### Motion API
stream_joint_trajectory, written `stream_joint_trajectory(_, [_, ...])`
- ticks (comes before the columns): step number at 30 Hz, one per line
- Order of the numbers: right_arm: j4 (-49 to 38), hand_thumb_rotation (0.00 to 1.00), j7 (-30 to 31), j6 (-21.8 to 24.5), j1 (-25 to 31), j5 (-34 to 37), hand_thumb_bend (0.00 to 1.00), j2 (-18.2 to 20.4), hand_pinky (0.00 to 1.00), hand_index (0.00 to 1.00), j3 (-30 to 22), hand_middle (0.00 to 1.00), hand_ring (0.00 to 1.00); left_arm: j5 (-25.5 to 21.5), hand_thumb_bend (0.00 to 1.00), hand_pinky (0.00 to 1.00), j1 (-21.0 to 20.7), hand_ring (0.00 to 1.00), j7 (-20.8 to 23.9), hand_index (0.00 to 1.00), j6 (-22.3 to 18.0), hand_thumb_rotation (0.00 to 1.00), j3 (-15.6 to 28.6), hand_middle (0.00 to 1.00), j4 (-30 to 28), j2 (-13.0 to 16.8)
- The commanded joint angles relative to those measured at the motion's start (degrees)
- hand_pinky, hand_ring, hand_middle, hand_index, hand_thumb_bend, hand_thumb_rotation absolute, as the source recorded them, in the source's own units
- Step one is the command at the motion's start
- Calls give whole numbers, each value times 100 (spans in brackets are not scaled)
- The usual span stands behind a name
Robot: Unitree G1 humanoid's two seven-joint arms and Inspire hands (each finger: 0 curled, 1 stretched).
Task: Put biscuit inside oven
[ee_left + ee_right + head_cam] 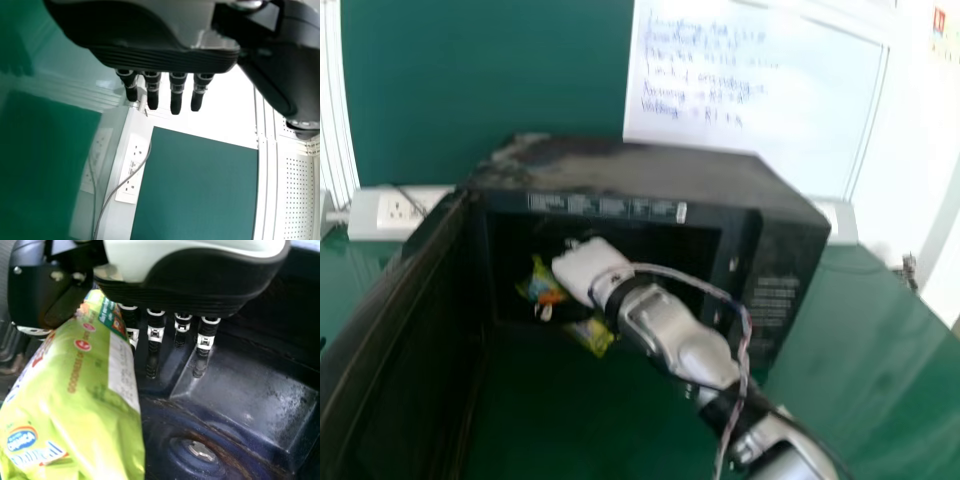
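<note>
Head view, oven: dark box (630,172) on the green table (880,330), door (370,340) standing open at the left; the interior is too dark to make out its back.
Head view, right hand: the right hand (586,268) is in the oven's mouth, its arm reaching in from the lower right; dark fingers blend into the packet and shadow.
Head view, biscuit: green packet (591,336) at the hand, its middle hidden, ends showing to the left and below.
Head view, backdrop: handwriting on the whiteboard (760,80) is too faint to read reliably.
Left wrist view, left hand: the left hand (165,57) has straight fingers (177,95), slightly apart, pinching nothing; the hand's upper part is cut off.
Left wrist view, surroundings: wall socket (131,170) with a grey cable (120,186) running past it.
Right wrist view, grip: packet between thumb and fingers of the right hand (202,355), fingers slightly spread; the thumb's contact is hidden.
Right wrist view, oven floor: worn, with a metal fitting (201,451); the packet's near end is cut off.
</note>
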Motion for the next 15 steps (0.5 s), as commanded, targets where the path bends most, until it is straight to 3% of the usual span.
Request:
stream_joint_trajectory(1, [260,13,-196,29,-319,107,52,49,74,49,51,76,75,-38,91,83,-15,89,-56,94,-1,78,-49,90,-88,-2])
stream_joint_trajectory(15, [1385,13,-695,63,-693,563,52,228,73,49,264,76,74,-41,92,83,60,89,-24,94,64,78,-44,89,-228,-28])
